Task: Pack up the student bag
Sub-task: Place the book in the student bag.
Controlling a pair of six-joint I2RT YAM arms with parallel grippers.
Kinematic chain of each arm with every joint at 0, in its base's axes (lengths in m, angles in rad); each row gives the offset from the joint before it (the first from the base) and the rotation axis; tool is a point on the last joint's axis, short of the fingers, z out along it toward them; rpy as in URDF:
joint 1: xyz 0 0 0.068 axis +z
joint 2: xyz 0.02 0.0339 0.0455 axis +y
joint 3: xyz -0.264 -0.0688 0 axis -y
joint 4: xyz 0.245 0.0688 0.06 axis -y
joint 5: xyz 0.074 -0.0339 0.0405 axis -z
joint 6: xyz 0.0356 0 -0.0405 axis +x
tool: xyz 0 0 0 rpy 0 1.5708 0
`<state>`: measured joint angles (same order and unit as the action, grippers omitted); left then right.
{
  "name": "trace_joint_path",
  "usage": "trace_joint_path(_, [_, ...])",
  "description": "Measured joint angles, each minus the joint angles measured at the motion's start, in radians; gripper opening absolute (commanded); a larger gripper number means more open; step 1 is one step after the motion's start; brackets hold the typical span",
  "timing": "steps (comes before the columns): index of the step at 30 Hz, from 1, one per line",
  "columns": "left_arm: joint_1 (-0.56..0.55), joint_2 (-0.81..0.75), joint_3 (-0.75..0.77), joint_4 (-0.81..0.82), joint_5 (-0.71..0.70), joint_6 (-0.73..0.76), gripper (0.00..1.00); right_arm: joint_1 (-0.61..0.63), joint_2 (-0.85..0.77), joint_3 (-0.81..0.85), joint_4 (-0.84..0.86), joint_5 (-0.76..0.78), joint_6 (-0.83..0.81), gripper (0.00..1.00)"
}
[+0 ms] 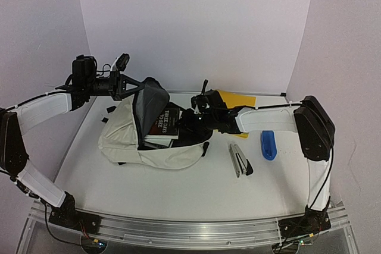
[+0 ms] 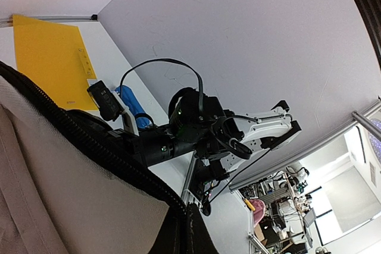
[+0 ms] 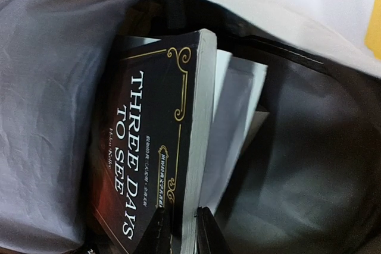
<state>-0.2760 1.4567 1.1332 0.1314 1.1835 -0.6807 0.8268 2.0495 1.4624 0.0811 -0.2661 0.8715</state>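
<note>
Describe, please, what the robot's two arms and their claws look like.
The left arm and right arm match: long white segments joined by bulky black joints, with thin black cables running along them. Each has a black base bolted to a metal rail. The left claw and right claw are black too.

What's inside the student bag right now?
A black book titled Three Days to See lies in the student bag, on top of paler books or papers. Whatever sits beneath them, deeper against the grey lining, is covered.
</note>
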Motion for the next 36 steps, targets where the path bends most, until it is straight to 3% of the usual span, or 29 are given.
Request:
trace_joint_path(13, [0.0, 0.012, 0.0, 0.0, 0.0, 0.001, 0.0, 0.036, 0.081, 0.093, 0.027, -0.013, 0.002, 0.09])
trace_joint_path(19, [0.0, 0.012, 0.003, -0.024, -0.022, 0.025, 0.0, 0.039, 0.082, 0.097, 0.03, -0.005, -0.011, 0.26])
trace_joint_path(23, [0.0, 0.008, 0.013, -0.102, -0.106, 0.079, 0.0, 0.042, 0.076, 0.096, 0.033, 0.018, -0.034, 0.39])
trace_joint_path(30, [0.008, -0.045, 0.013, -0.33, -0.378, 0.161, 0.0, 0.045, -0.087, 0.013, -0.022, 0.144, -0.124, 0.56])
trace_joint_path(36, [0.04, -0.063, -0.018, -0.481, -0.616, 0.172, 0.04, 0.023, -0.316, -0.104, -0.038, 0.22, -0.164, 0.61])
